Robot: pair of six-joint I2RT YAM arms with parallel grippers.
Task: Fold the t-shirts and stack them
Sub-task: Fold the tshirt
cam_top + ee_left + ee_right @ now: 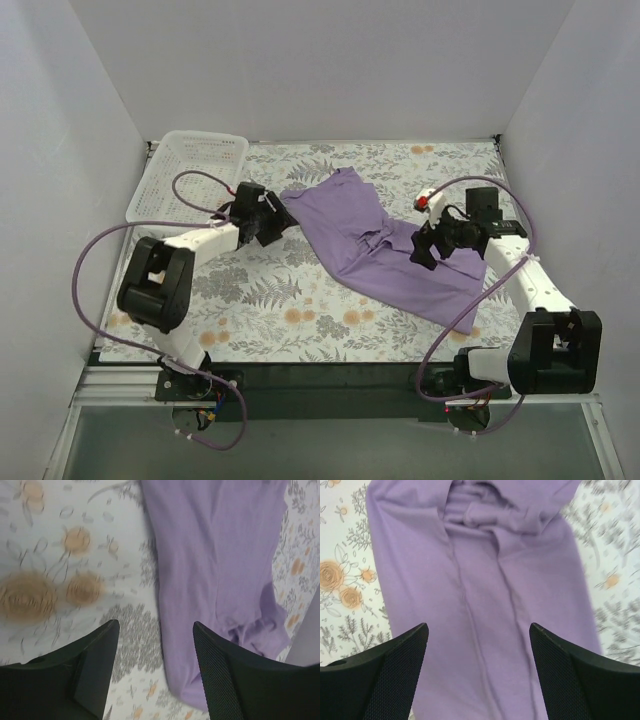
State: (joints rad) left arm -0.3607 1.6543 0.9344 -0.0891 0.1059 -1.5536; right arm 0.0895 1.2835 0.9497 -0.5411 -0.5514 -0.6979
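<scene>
Lavender t-shirt (345, 215) lies rumpled and slantwise on the floral table (290, 310), just right of the white mesh basket (150, 185), its far end nearest the basket and its near end well away from it. Left gripper (283, 217) hovers between the basket and the shirt's far end, fingers spread over the cloth's edge, pinching nothing. Right gripper (422, 252) hangs over the shirt's bunched middle, on the side away from the basket, fingers spread wide, empty.
</scene>
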